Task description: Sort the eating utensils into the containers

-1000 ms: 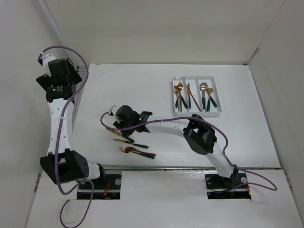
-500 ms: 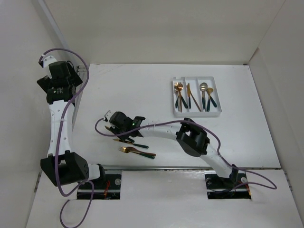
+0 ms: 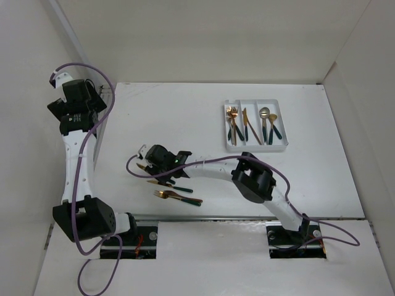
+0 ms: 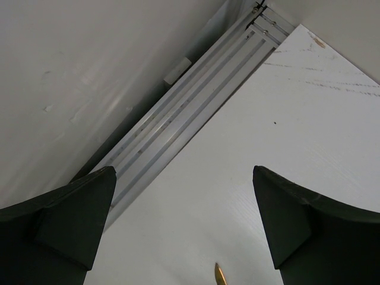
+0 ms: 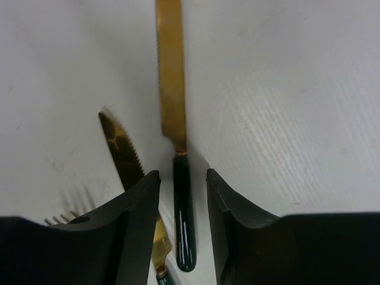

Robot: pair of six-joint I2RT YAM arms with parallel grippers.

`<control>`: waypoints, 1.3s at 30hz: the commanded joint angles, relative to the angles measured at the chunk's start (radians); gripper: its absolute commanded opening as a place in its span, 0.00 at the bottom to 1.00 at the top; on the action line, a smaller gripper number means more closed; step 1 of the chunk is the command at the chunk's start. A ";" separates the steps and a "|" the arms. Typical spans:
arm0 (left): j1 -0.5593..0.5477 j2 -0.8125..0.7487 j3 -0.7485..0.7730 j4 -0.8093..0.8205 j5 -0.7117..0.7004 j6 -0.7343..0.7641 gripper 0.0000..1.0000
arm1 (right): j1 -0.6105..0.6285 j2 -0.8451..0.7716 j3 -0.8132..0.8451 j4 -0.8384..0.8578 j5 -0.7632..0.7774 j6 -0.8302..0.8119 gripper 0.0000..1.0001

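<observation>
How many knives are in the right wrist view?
2. One knife lies between the fingers of the right gripper; a second knife lies just left, partly under a finger. Others may be offscreen.

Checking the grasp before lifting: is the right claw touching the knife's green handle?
Apart. The right wrist view shows the right claw open astride the knife handle, a gap on each side.

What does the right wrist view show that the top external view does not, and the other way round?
Only the right wrist view shows the serrated edge of a knife, whose dark handle lies between the open fingers of the right gripper. Only the top external view shows the white tray with the sorted utensils in its three compartments. Both views show the right gripper and the white table.
</observation>
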 commanded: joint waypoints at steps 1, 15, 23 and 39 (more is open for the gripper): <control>0.010 -0.009 -0.007 0.017 0.015 0.005 1.00 | 0.002 -0.014 -0.053 -0.045 -0.148 -0.045 0.43; 0.010 -0.009 -0.016 0.017 0.024 0.005 1.00 | -0.027 0.041 -0.009 -0.055 -0.058 0.002 0.00; 0.010 -0.009 -0.016 0.026 0.042 0.005 1.00 | -0.150 -0.132 -0.039 0.042 -0.039 0.106 0.00; 0.010 -0.009 -0.025 0.035 0.061 0.005 1.00 | -0.650 -0.530 -0.404 0.172 0.120 0.239 0.00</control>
